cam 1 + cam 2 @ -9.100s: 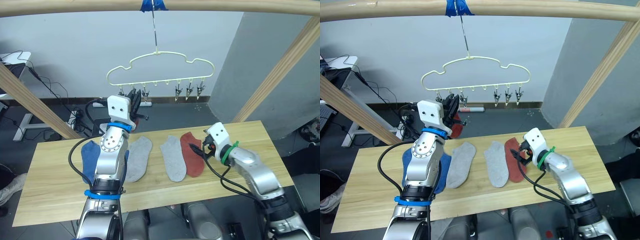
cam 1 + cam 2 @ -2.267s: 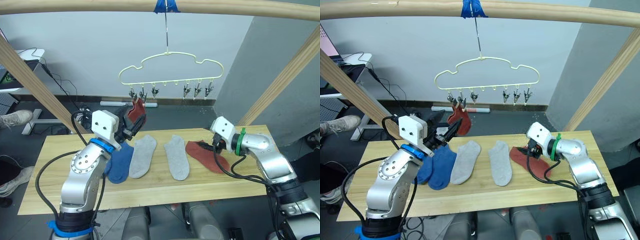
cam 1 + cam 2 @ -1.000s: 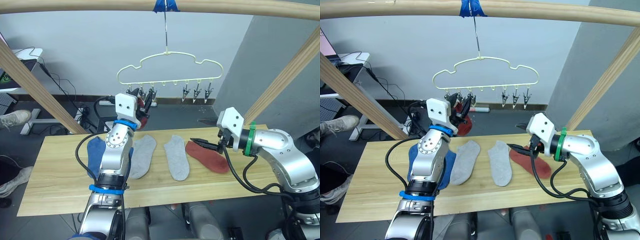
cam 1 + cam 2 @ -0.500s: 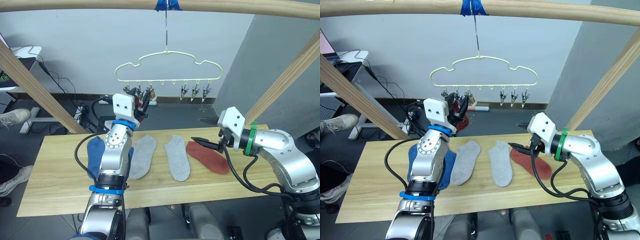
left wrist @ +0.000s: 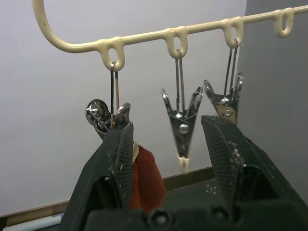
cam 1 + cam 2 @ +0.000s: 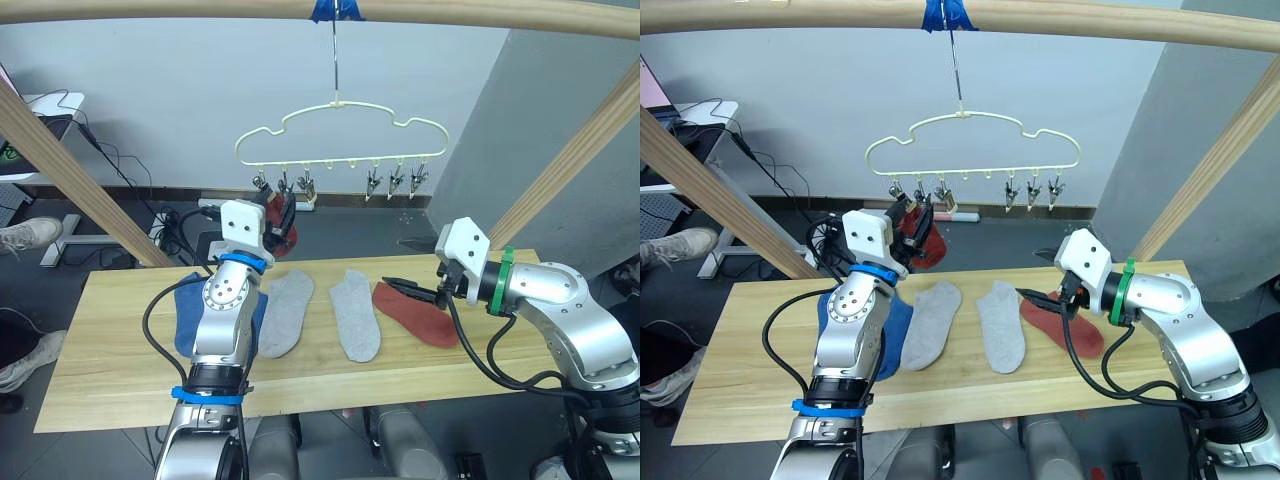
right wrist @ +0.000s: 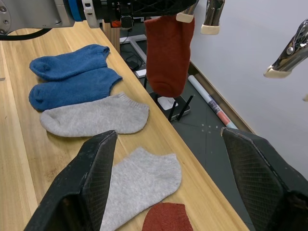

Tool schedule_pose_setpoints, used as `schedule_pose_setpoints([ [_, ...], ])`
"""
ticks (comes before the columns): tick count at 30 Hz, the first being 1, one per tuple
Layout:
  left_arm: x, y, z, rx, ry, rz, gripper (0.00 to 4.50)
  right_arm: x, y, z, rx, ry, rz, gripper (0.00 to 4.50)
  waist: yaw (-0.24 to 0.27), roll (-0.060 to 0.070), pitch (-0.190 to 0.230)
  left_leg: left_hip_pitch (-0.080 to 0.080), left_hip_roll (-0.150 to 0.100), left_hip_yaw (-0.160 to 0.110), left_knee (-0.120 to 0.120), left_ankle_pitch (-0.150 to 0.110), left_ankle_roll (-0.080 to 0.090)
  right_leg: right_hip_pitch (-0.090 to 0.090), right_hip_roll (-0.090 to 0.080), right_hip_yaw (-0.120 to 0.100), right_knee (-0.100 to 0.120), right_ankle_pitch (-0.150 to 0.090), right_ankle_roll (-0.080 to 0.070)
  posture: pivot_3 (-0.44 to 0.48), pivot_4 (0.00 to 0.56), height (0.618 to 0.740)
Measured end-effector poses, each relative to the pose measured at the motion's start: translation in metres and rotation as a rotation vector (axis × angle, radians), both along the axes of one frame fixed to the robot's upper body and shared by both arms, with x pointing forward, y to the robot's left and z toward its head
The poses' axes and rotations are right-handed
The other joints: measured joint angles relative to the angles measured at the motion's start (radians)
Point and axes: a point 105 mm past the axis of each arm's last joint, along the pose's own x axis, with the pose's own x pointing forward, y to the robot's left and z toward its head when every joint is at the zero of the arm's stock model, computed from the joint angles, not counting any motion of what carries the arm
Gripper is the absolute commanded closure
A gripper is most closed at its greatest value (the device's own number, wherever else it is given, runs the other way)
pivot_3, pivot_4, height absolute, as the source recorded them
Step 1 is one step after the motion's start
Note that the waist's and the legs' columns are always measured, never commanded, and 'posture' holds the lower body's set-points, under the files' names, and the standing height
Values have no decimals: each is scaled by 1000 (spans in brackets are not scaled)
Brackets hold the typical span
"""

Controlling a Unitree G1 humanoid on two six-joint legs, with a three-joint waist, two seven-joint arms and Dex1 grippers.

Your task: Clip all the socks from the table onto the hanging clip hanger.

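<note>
Swinging right since a moment ago, the clip hanger (image 6: pixel 340 135) carries one rust-red sock (image 7: pixel 168 53) past the spread left gripper (image 5: pixel 171 159); the second red sock (image 6: pixel 415 313) lies lengthwise well below the nearer, spread right gripper (image 6: pixel 412 291)

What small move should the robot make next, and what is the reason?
Probably lower the right end effector onto the rust-red sock on the table and grip it. Its fingers are open well above that sock. The other rust-red sock already hangs from the clip hanger, and the left end effector is open beside it.
</note>
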Motion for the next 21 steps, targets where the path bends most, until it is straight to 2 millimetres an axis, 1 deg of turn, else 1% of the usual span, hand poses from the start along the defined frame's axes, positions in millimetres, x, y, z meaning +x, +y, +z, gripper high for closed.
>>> schedule_pose_setpoints([
  [6, 3, -2, 0, 4, 7, -7, 2051, 0, 0, 0, 0, 0, 0, 852, 0, 0, 0, 0, 0, 0, 0, 0, 0, 0, 0, 0, 0, 0, 0, -228, 268, 740],
  [13, 12, -4, 8, -1, -6, -1, 2051, 0, 0, 0, 1, 2, 0, 852, 0, 0, 1, 0, 0, 0, 0, 0, 0, 0, 0, 0, 0, 0, 0, -231, 268, 740],
  [21, 17, -3, 8, -4, -1, 3, 2051, 0, 0, 0, 5, 4, 3, 852, 0, 0, 2, 0, 0, 0, -1, 0, 0, 0, 0, 0, -1, 0, 0, -231, 270, 740],
])
